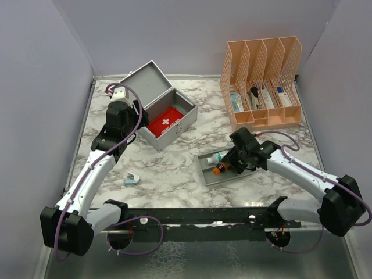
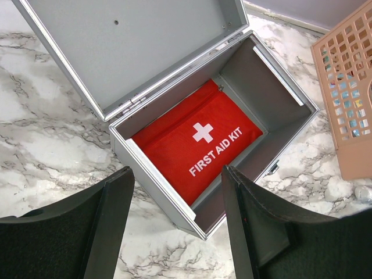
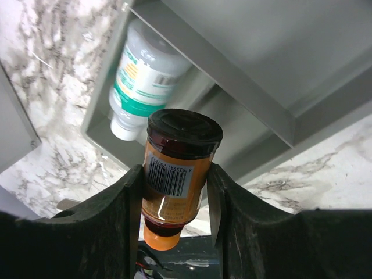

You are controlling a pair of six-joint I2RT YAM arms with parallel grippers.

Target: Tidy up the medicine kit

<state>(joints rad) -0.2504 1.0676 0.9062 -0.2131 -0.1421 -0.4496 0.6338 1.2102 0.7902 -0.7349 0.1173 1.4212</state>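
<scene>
Clamping the orange bottle [image 3: 181, 139] by its sides, the right gripper [image 3: 174, 177] sits over the small tray [image 1: 212, 177]. Up-left of it in top view lies the medicine kit [image 1: 165, 119], lid open, long axis lower-left to upper-right. Nearer is the left gripper [image 2: 177, 192], jaws apart, hovering just above it.

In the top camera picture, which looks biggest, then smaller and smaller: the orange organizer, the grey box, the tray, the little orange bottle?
1. The organizer.
2. The box with its lid open.
3. The tray.
4. The bottle, smallest by far.
</scene>
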